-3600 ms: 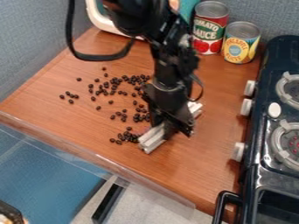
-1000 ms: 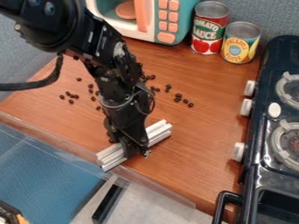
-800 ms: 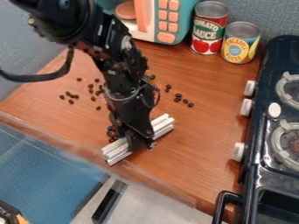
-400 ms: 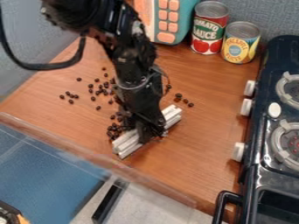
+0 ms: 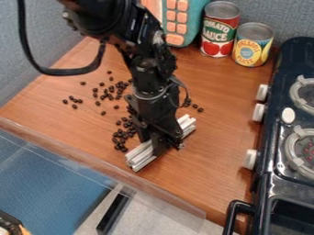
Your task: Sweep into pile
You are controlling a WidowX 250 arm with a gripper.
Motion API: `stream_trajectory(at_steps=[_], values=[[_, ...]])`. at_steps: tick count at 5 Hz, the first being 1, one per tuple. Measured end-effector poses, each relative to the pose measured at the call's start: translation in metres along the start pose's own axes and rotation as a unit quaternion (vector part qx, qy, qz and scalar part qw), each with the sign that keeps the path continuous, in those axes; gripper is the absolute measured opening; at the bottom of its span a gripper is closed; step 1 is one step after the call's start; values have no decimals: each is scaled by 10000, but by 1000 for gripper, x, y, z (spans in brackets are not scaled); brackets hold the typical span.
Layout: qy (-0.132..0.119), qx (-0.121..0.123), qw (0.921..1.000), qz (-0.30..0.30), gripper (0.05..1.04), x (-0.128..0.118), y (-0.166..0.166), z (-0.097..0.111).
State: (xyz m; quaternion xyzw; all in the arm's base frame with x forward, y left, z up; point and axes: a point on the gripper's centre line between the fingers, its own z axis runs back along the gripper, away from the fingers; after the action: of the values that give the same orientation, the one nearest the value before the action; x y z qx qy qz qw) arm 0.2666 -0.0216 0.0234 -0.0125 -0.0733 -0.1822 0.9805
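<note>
The end effector (image 5: 161, 145) is gripping the white bar (image 5: 140, 158) around its middle, leaving both ends free to serve as a sweeping edge. The bar is lying slantwise on the table (image 5: 211, 137), one end pointing towards the near edge, its long side facing the dark beans (image 5: 124, 136) beside it. That angle is probably giving the sweep a broad front; a narrow end would let beans slip around.

Looser beans (image 5: 109, 96) are spreading towards the table's left edge, and a few stray beans (image 5: 195, 106) are lying on the other side of the arm (image 5: 144, 69), towards the stove (image 5: 276, 153). The sweep is seemingly still partway through: the beans are forming clusters, but no single pile. The next strokes are likely calling for a low bar and a wider reach around the strays, since lifting it could let beans pass underneath.

The clear strip (image 5: 92, 158) is running along the near edge, perhaps as a guard against spills. The cans (image 5: 220, 32) are standing near the far edge, well apart from the beans, presumably leaving room for sweeping.
</note>
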Motion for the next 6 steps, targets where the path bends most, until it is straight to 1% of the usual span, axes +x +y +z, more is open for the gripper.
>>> stream_trajectory(at_steps=[1,2,3,4,5,6], values=[[1,115,9999,-111,357,-9,4,-5],[-16,205,9996,-208,358,-15,15,-4],[-14,260,9995,-205,357,-20,32,-2],[-7,341,9994,-77,357,-24,54,3],[-96,369,9993,-44,357,-21,67,9],[-83,449,9989,-73,357,-24,79,9]])
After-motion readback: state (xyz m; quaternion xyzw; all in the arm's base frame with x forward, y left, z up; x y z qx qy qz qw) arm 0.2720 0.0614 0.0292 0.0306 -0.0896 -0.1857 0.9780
